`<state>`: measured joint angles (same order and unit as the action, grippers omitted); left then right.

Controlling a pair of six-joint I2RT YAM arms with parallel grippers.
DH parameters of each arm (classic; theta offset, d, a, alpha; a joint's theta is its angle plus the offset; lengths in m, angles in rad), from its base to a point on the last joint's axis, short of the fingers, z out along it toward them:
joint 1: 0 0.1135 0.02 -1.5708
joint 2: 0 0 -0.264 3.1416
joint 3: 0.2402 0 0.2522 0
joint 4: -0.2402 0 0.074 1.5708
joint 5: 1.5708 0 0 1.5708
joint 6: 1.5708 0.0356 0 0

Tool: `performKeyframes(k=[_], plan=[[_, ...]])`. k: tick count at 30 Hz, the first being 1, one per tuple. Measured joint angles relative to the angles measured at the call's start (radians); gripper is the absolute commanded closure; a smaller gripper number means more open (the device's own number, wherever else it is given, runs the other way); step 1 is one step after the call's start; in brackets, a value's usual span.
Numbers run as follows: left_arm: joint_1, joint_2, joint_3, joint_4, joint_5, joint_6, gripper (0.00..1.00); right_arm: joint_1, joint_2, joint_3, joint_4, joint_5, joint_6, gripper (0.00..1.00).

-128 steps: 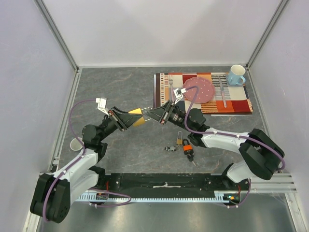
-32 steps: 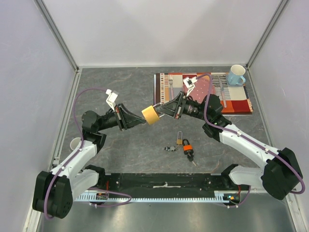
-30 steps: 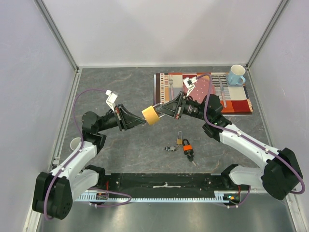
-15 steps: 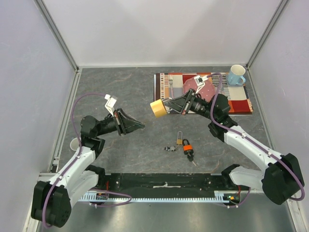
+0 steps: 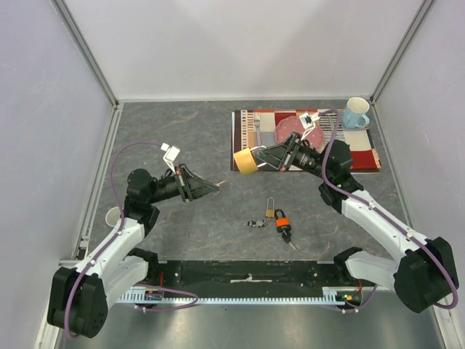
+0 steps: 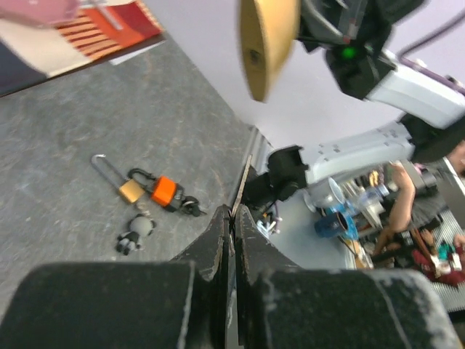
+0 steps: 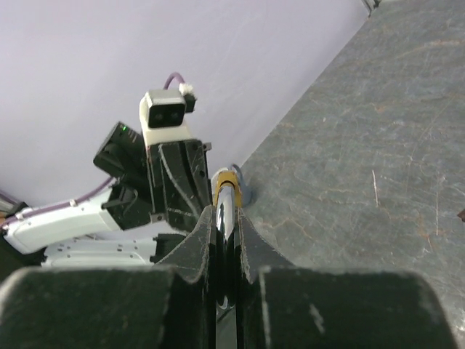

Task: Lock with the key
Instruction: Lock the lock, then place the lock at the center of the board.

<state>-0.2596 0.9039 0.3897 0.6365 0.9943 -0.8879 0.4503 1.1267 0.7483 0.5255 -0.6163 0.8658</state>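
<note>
Clamping right hand (image 5: 259, 158) on large brass padlock (image 5: 245, 161), beside corner of striped orange placemat (image 5: 356, 156). Pinching left hand (image 5: 215, 186) fully closed, well apart leftwards; whether holding anything, cannot tell. Leaving bare grey worktop (image 5: 182, 138) open between.

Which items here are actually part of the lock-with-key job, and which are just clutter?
In the job:
- brass padlock, held in the right gripper
- what looks like the key, pinched in the left gripper

Lying about:
- small brass padlock
- orange padlock
- placemat with plate and fork
- blue mug
- white cup
</note>
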Motion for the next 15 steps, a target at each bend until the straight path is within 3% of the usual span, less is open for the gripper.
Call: performKeyframes(k=[7,15], plan=[[0.0,0.036,0.042,-0.272,-0.174,0.116,0.98,-0.001,0.055,0.012,-0.102,-0.049,-0.101,1.0],[0.004,0.035,0.054,-0.553,-0.392,0.19,0.98,0.003,0.289,0.08,-0.226,-0.13,-0.183,1.0]])
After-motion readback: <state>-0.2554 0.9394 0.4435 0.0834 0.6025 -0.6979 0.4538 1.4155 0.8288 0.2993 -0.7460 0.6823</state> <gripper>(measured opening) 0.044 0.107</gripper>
